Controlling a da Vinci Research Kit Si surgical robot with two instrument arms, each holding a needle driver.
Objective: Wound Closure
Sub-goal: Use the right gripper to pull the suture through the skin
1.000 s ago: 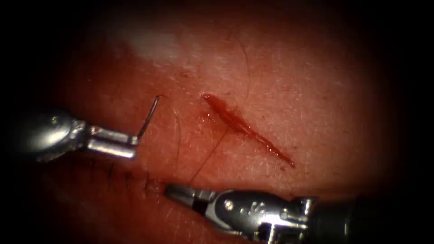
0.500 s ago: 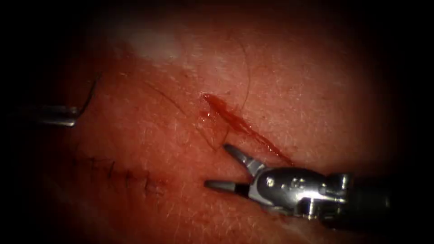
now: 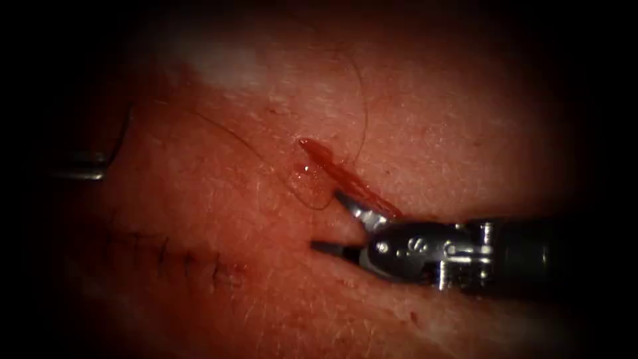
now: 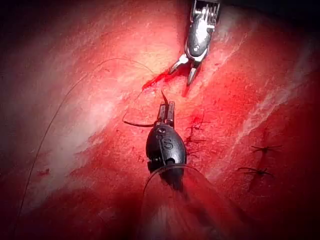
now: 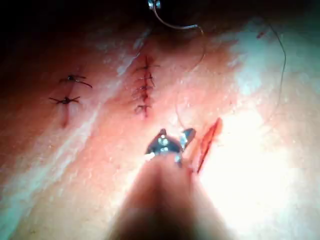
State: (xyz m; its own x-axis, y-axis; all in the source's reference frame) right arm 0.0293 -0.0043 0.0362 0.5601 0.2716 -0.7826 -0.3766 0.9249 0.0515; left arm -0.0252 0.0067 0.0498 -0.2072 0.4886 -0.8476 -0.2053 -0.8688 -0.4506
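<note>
The open cut [image 3: 345,176] runs slantwise across the tissue [image 3: 425,119], with red fluid along it. My left tool [image 3: 100,167] is far to the left of the cut, shut on the curved needle [image 3: 123,131] near one end. The needle is free of the tissue. In the left wrist view the same jaws [image 4: 166,107] grip the needle [image 4: 137,123]. Thread [image 3: 232,136] trails from the needle to the cut's left lip, then arcs up on the right side [image 3: 364,113]. My right tool [image 3: 325,220] stands open, empty, at the cut's lower part; its tips [image 5: 175,134] lie beside the cut [image 5: 207,140].
An older stitched line [image 3: 186,259] lies on the lower left of the tissue, seen too in the right wrist view [image 5: 143,85] with two more stitches [image 5: 65,100] farther off. The right tool's shaft [image 3: 518,256] covers the cut's lower end.
My left tool has drawn away to the left with the needle, pulling thread across the tissue. My right tool has risen from the lower edge to the cut, its jaws spread wider.
</note>
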